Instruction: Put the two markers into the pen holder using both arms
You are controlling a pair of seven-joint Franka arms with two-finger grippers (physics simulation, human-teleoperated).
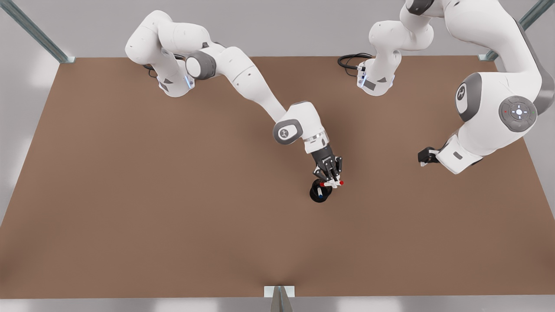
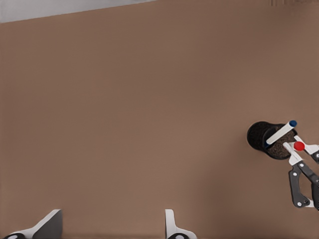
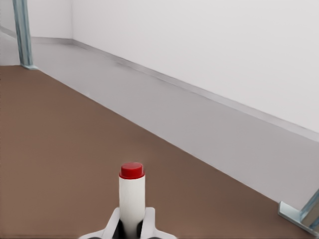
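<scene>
The right gripper (image 1: 334, 182) is clamped on the red marker (image 1: 333, 183), holding it crosswise just over the rim of the pen holder (image 1: 320, 191), which stands near the middle of the brown table (image 1: 130, 195). The wrist camera on that arm looks straight along the white barrel to its red end (image 3: 131, 170), pinched between the two white fingertips (image 3: 147, 225). The blue marker (image 1: 320, 193) already stands in the cup (leaning, blue tip up). The left gripper (image 1: 424, 157) hangs well off toward the front view's right, waiting, its fingers (image 2: 173, 230) spread apart with nothing between them.
</scene>
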